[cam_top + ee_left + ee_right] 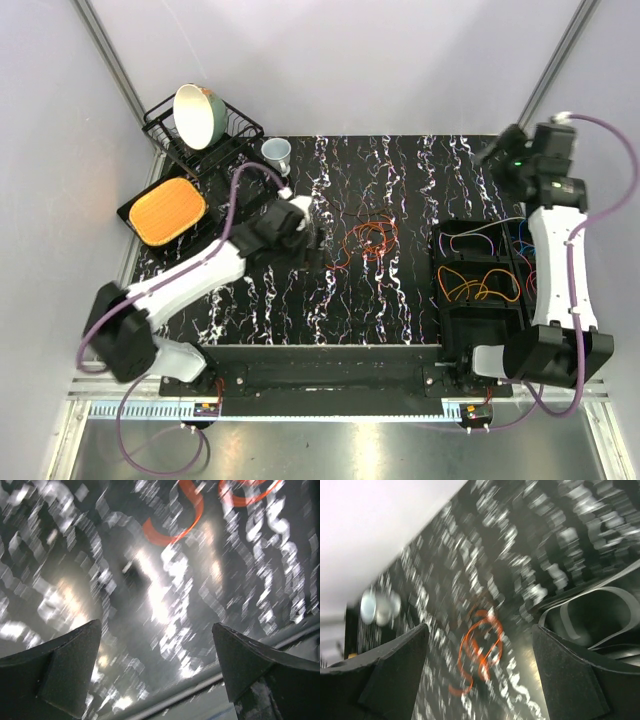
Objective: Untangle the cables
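A tangle of thin orange and red cables (368, 238) lies on the black marbled table (400, 300), near its middle. My left gripper (312, 246) hovers just left of the tangle. In its wrist view it (156, 625) is open and empty, with blurred orange loops (172, 527) ahead of it. My right gripper (495, 152) is raised at the back right, above the tray. Through its wrist view it (480, 627) is open with nothing between the fingers, and the orange tangle (480, 650) shows far below. More orange and yellow cables (478, 283) lie in the black tray (437, 262).
The tray's back compartment holds white, blue and red wires (515, 240). A dish rack (236, 128) with a tilted bowl (198, 115) stands at the back left. A pale cup (277, 153) and an orange pad on a dark tray (167, 210) are nearby.
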Tool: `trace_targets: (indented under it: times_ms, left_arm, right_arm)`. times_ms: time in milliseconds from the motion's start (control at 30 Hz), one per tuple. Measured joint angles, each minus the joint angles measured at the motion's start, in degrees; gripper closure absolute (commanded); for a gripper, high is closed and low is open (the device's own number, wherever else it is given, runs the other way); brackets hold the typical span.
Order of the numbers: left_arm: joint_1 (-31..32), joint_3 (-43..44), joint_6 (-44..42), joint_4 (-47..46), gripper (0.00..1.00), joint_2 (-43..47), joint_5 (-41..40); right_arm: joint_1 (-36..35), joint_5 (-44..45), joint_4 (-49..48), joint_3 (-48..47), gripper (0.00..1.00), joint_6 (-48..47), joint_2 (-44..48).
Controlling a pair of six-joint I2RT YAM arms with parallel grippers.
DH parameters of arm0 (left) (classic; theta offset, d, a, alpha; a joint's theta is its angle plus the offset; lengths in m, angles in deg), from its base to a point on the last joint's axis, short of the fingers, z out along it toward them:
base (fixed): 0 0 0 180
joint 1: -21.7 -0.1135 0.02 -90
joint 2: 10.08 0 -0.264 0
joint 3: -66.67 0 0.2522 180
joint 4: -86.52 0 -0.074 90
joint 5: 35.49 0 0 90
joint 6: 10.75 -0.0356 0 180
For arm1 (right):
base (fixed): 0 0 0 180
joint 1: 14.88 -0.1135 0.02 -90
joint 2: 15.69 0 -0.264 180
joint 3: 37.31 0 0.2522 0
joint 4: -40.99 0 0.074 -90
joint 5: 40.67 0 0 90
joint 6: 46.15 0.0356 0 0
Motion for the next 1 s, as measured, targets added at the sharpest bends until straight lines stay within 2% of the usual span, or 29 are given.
trace_targets:
  times_ms: [167, 367, 533, 667, 933, 1000]
  left_arm:
    - [3.8, 13.2, 1.4, -3.5, 0.11, -15.0, -0.7]
    - [6.4, 26.7, 1.6, -6.1, 0.17, -30.3, -0.4]
    - [7.2, 33.6, 1.6, -6.3, 0.2, -39.2, 0.2]
    - [7.6, 37.5, 1.4, -6.5, 0.22, -43.9, 1.1]
    - [8.1, 40.6, 0.9, -7.0, 0.26, -46.9, 2.0]
    - [8.2, 40.8, 0.8, -7.2, 0.3, -47.1, 2.1]
  right_arm:
    - [-7.1, -1.4, 0.1, 0.0, 0.11, -0.9, -1.3]
    - [-7.4, -1.2, 0.1, 0.7, 0.11, -2.6, -1.2]
    - [-7.4, -1.2, 0.2, 3.0, 0.11, -3.1, -1.2]
    - [-7.4, -1.4, 0.3, 3.8, 0.11, -3.2, -1.2]
    - [-7.5, -1.4, 0.2, 3.8, 0.11, -3.3, -1.2]
    - [-7.5, -1.4, 0.2, 3.9, 0.11, -3.3, -1.2]
